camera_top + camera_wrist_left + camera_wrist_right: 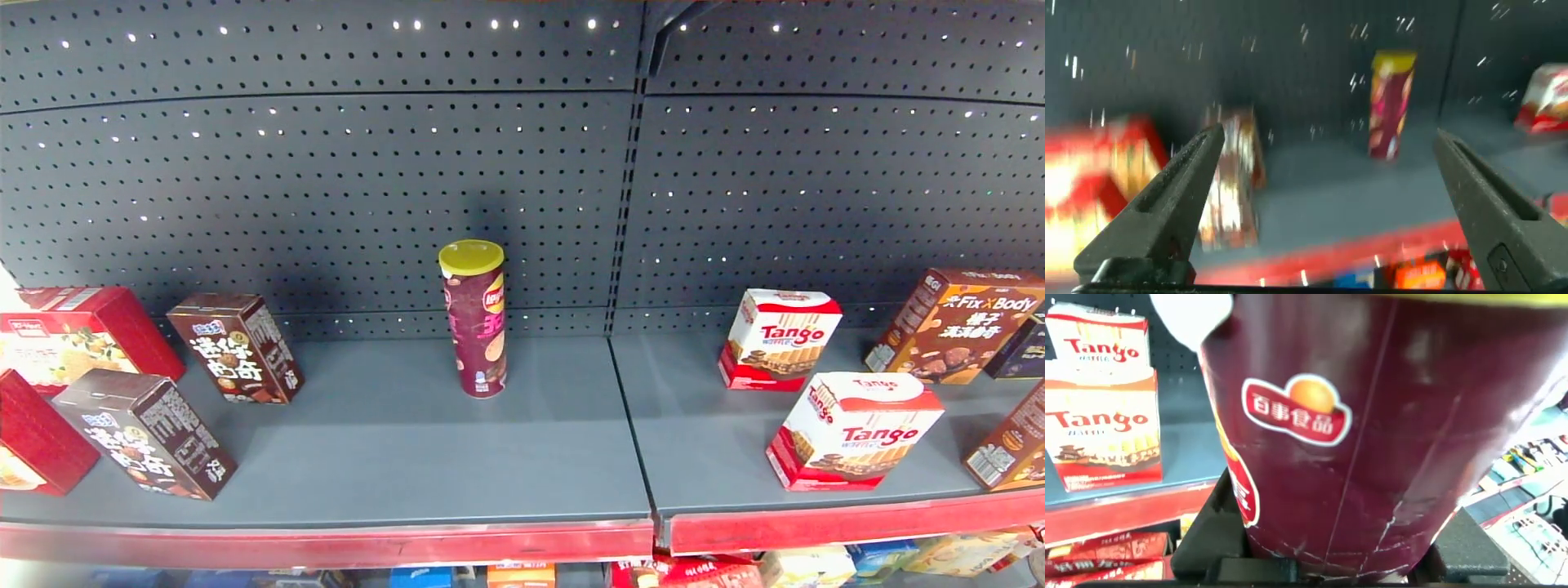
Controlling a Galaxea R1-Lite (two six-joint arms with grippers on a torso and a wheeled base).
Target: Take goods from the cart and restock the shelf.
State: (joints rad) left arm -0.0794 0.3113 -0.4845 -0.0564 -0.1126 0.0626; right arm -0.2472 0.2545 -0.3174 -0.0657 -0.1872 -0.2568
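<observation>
A maroon chip can (476, 318) with a yellow lid stands upright at the middle of the grey shelf (392, 457). In the left wrist view the same can (1390, 102) shows ahead, beyond my left gripper (1327, 135), which is open and holds nothing; its dark fingers (1167, 212) frame the shelf front. A second maroon chip can (1372, 425) sits very close in the right wrist view, with my right gripper (1331, 559) shut on its lower part. Its fingertips are hidden behind the can.
Brown cookie boxes (237, 347) and red boxes (77, 331) stand at the shelf's left. White-and-red wafer boxes (853, 429) and orange-brown boxes (951, 327) stand at the right. Bare shelf lies around the standing can. A red rail (326, 543) edges the front; more goods sit below.
</observation>
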